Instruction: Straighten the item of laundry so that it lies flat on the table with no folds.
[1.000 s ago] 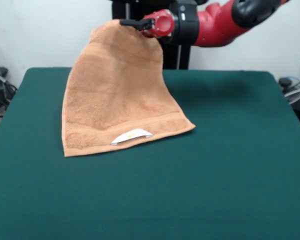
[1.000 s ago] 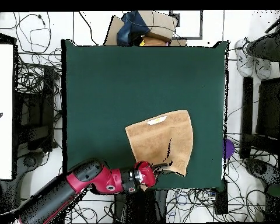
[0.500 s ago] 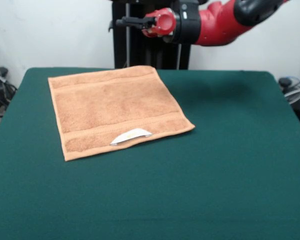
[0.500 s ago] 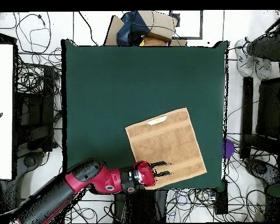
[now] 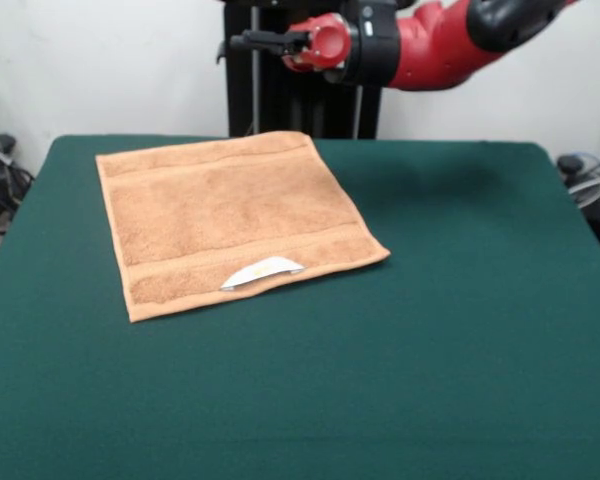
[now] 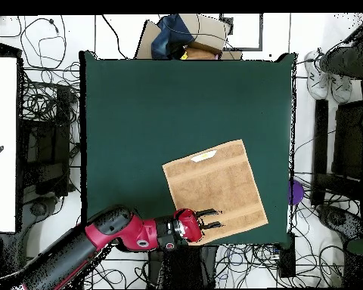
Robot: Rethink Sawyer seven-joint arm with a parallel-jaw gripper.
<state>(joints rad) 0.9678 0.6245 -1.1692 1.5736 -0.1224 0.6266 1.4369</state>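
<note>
The item of laundry [image 5: 235,220], a tan terry towel, lies spread flat on the green table [image 5: 460,330] with its border bands showing. Its white label [image 5: 264,270] sits at the near edge in the front view. Seen from overhead, the towel [image 6: 215,192] lies near the table's [image 6: 139,113] lower right, label [image 6: 204,155] on its upper edge. My gripper [image 5: 242,42] hangs in the air above the towel's far edge, pointing sideways. In the overhead view the gripper [image 6: 216,219] is open, its two fingers apart over the towel's lower left corner, holding nothing.
Cables, boxes and a dark bundle [image 6: 177,34] crowd the floor round the table. A white board [image 6: 1,143] stands at the left, shoes [image 6: 324,75] at the upper right, and a purple object [image 6: 296,191] by the right edge.
One second ago the gripper held the towel's far edge up in the air. It has let go, and the towel has dropped flat. Since half a second ago almost nothing has moved.
</note>
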